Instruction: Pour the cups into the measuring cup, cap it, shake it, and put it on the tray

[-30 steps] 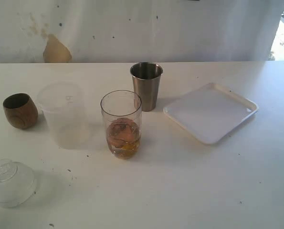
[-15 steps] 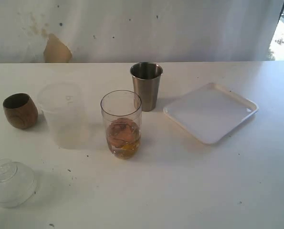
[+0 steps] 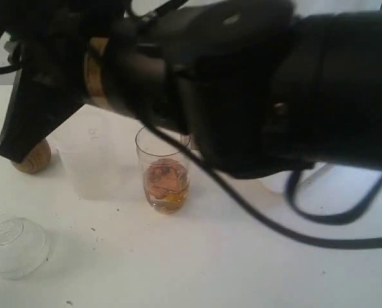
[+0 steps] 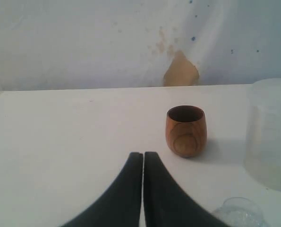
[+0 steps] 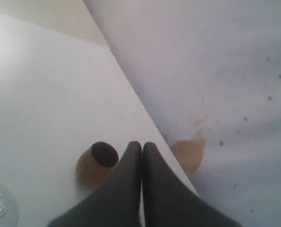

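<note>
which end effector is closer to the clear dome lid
Left, probably. The left end effector sits low with the lid just beside it; the right end effector hangs higher, lid farther off.

Robot test bench in a plain, makeshift work room. A bare white table (image 3: pixel 242 269) stands against a white wall (image 4: pixel 83 42) that is speckled with dark spots and brownish stains and bears a tan patch (image 4: pixel 180 71) just above the table's edge. A black robot arm (image 3: pixel 293 83) with loose black cables (image 3: pixel 319 221) fills much of the exterior view. Unlike drinking vessels stand singly on the table: a wooden cup (image 4: pixel 186 131), a frosted plastic cup (image 4: pixel 270 132), a clear tumbler (image 3: pixel 164 168) with amber contents, and a clear domed lid (image 3: pixel 14 247).
</note>
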Available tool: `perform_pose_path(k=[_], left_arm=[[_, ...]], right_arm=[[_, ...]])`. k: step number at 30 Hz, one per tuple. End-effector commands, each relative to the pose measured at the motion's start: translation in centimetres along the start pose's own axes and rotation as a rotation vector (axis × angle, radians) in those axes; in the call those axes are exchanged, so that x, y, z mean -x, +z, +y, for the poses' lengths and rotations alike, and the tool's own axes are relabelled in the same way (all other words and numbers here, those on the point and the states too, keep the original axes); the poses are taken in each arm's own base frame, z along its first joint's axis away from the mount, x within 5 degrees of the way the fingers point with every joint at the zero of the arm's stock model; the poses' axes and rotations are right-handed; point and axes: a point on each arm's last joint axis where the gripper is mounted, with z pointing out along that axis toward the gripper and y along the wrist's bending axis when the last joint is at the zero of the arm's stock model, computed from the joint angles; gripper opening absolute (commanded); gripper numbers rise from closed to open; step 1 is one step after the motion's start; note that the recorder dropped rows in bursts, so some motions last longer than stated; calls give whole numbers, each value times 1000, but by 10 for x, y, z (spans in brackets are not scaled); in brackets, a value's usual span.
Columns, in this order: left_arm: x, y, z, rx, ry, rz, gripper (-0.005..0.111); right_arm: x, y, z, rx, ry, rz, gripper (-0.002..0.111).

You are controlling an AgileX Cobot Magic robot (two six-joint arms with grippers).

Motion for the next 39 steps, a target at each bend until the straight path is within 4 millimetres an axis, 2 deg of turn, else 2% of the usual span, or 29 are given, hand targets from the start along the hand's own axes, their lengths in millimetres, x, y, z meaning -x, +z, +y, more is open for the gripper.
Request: perform_pose_path(k=[1, 3, 5, 7, 8, 11, 12, 14, 17, 20, 26, 30, 34, 37, 39], left_arm=[[-1, 0, 0, 0, -6, -9, 1], [-1, 0, 0, 0, -6, -9, 1], [-1, 0, 0, 0, -6, -9, 1], [-1, 0, 0, 0, -6, -9, 1], [-1, 0, 0, 0, -6, -9, 1], [-1, 0, 0, 0, -6, -9, 1], [-1, 0, 0, 0, -6, -9, 1], [-1, 0, 0, 0, -6, -9, 1], [-1, 0, 0, 0, -6, -9, 1], [-1, 0, 0, 0, -6, -9, 1], [-1, 0, 0, 0, -6, -9, 1], [-1, 0, 0, 0, -6, -9, 1], [-1, 0, 0, 0, -6, -9, 1], [-1, 0, 0, 0, -6, -9, 1], [-1, 0, 0, 0, -6, -9, 1]], right_arm=[[-13, 22, 11, -16, 101, 161, 0], [-17, 33, 18, 33, 150, 256, 0], [-21, 43, 27, 127, 127, 393, 0], [-23, 49, 36, 270, 121, 524, 0], [-22, 55, 42, 401, 197, 617, 0], [-18, 72, 47, 517, 340, 615, 2], [-21, 83, 52, 548, 395, 613, 11], [-26, 92, 60, 572, 425, 623, 27], [-40, 104, 83, 628, 413, 653, 56], [-56, 119, 100, 624, 395, 653, 71], [-78, 154, 112, 508, 392, 496, 72], [-98, 165, 122, 486, 368, 504, 72], [-115, 172, 129, 481, 381, 539, 72], [-119, 173, 131, 483, 378, 548, 71], [-119, 174, 131, 481, 371, 546, 67]])
